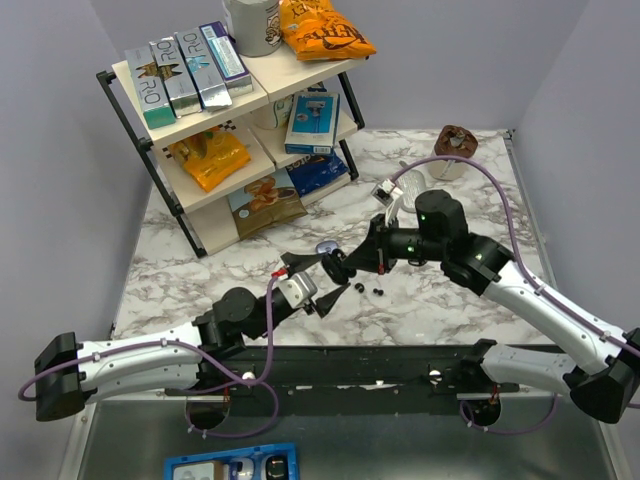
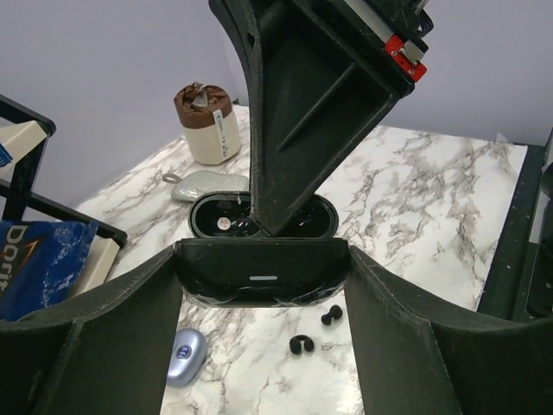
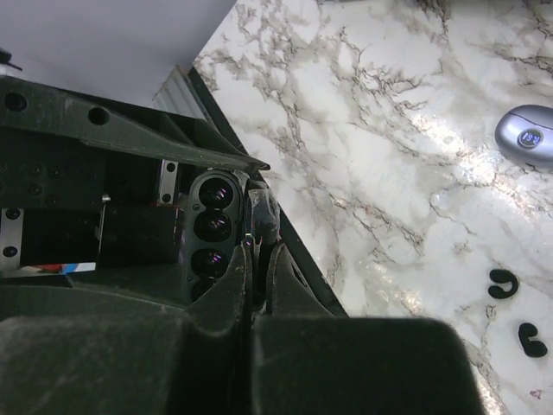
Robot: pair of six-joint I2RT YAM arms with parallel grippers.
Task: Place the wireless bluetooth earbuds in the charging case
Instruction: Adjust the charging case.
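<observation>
A black charging case (image 2: 262, 272) is held above the table with my left gripper (image 2: 262, 285) open around its body. Its lid (image 2: 212, 218) stands open behind it. My right gripper (image 3: 259, 251) comes in from the right and is shut on the thin edge of that lid (image 3: 264, 210). In the top view the two grippers meet at the case (image 1: 337, 268), left gripper (image 1: 325, 282) below, right gripper (image 1: 352, 262) above. Two small black earbuds (image 1: 359, 289) (image 1: 380, 291) lie loose on the marble just under the case, also seen as earbuds (image 2: 301, 344) (image 2: 332, 315) and earbuds (image 3: 500, 284) (image 3: 532, 339).
A silver-blue oval case (image 1: 326, 247) (image 2: 185, 356) (image 3: 527, 138) lies near the earbuds. A rack of snack boxes and bags (image 1: 200, 130) stands at the back left. A brown-topped cup (image 1: 455, 150) and a white oval object (image 2: 203, 183) sit at the back right.
</observation>
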